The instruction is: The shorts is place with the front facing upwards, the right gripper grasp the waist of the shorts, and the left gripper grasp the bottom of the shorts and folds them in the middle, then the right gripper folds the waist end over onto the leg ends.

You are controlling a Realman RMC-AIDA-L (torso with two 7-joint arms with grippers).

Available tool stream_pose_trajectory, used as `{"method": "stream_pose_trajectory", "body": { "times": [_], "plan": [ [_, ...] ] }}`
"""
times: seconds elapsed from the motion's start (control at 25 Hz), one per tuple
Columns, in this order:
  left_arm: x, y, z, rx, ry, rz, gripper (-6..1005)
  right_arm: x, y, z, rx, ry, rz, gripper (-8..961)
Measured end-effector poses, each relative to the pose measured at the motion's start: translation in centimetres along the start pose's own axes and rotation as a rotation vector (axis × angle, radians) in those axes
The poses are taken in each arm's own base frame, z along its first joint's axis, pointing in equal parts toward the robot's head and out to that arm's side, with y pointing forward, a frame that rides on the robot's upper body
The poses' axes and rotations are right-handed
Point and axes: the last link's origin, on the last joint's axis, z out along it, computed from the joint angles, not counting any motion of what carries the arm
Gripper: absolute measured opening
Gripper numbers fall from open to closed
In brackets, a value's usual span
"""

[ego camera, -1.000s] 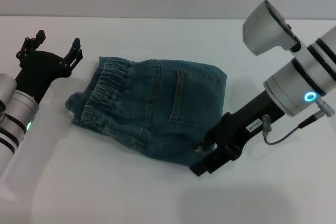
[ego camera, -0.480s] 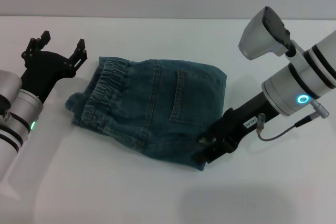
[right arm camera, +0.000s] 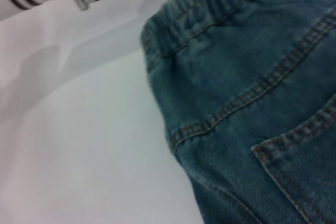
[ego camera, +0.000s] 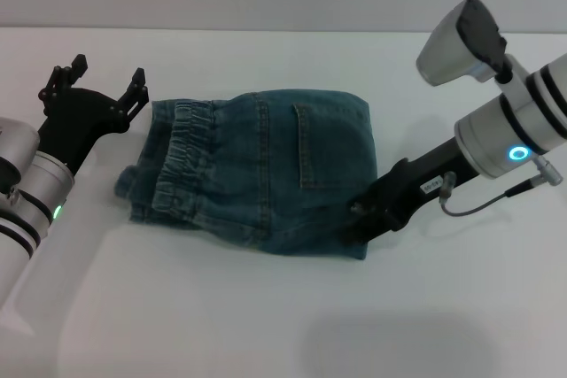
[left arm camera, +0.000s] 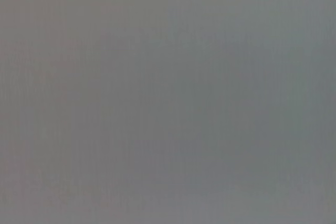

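The shorts (ego camera: 266, 174) are lying folded into a compact denim block mid-counter (ego camera: 266, 325), back pocket facing up, the waist (ego camera: 182, 161) puckering leftward. The right claw (ego camera: 361, 226) is pressing its near-right corner, grip unreadable. The left claw (ego camera: 104, 77) is hovering apart beside the waist.

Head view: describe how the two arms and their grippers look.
Left gripper: black, pronged fingers, on a silver-white arm with black rings and a green light. Right gripper: black, with a small white label, on a silver-white arm with a blue ring light and grey cable.
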Motion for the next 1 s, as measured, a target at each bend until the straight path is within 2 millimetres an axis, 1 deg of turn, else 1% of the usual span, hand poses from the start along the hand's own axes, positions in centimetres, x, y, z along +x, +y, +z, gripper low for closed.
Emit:
{"method": "stream_pose_trajectory", "body": {
  "times": [0.2, 0.32, 0.52, 0.6, 0.68, 0.8, 0.88, 0.96, 1.0],
  "plan": [
    [0.0, -0.1, 0.0, 0.003, -0.001, 0.0, 842, 0.0, -0.5, -0.9, 0.02, -0.03, 0.006, 592],
    [0.0, -0.2, 0.0, 0.009, -0.002, 0.0, 842, -0.1, -0.3, -1.5, 0.012, -0.052, 0.004, 591],
    [0.1, -0.5, 0.0, 0.024, 0.002, -0.01, 842, -0.5, 1.4, -2.5, -0.078, -0.109, -0.05, 591],
    [0.2, -0.6, 0.1, 0.036, 0.009, -0.02, 842, -0.7, 2.3, -3.2, -0.124, -0.172, -0.099, 591],
    [0.5, -1.0, 0.1, 0.062, 0.027, -0.039, 842, -0.8, 2.7, -4.2, -0.124, -0.264, -0.151, 590],
    [1.0, -1.8, 0.0, 0.107, 0.067, -0.065, 842, -0.4, 2.2, -5.9, -0.042, -0.479, -0.213, 590],
    [1.5, -2.2, -0.1, 0.137, 0.102, -0.087, 842, 0.6, 1.1, -7.5, 0.067, -0.657, -0.221, 590],
    [1.8, -2.6, -0.2, 0.163, 0.128, -0.105, 842, 2.4, -0.3, -8.9, 0.209, -0.824, -0.207, 591],
    [2.0, -2.8, -0.2, 0.18, 0.141, -0.114, 842, 3.0, -0.8, -9.4, 0.266, -0.88, -0.201, 591]
  ]
}}
